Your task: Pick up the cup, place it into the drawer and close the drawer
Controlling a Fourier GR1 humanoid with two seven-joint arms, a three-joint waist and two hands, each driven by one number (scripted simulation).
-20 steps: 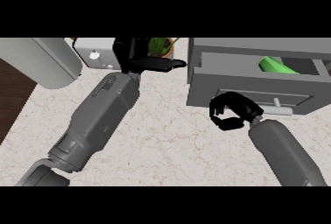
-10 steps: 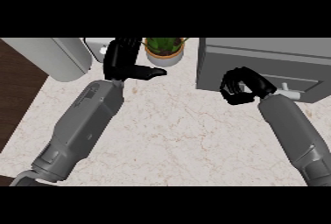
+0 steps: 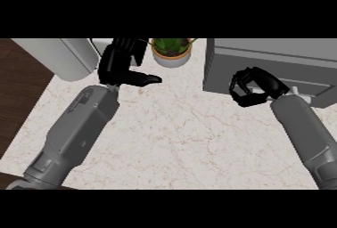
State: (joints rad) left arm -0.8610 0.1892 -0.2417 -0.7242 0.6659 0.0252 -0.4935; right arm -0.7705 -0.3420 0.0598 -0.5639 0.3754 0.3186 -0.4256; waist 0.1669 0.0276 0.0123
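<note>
The right hand (image 3: 255, 87) has its black fingers curled in against the front face of the grey drawer cabinet (image 3: 276, 55) at the right of the scene, and nothing shows inside that curl, so it reads as closed on empty air and resting on or just off the drawer front (image 3: 309, 89). The drawer looks pushed in flush, or very nearly so, which suggests the closing step is at its end; to finish it well the knuckles should bear squarely on the panel near its middle and travel straight toward the far side, so the drawer runs home without skewing (a push off to one corner would likely bind it). The cup is nowhere in view, and my guess is that it sits inside the shut drawer, though that cannot be confirmed. Further left, the left hand (image 3: 121, 62) hangs over the pale marbled counter (image 3: 184, 142) with fingers fairly straight and thumb jutting to the right, holding nothing. Just to its right at the far edge stands a small green plant in a pale round pot (image 3: 171, 51), near the hand but apart from it. At the far left lies a light grey rounded appliance body (image 3: 59, 58), well away from the drawer.
</note>
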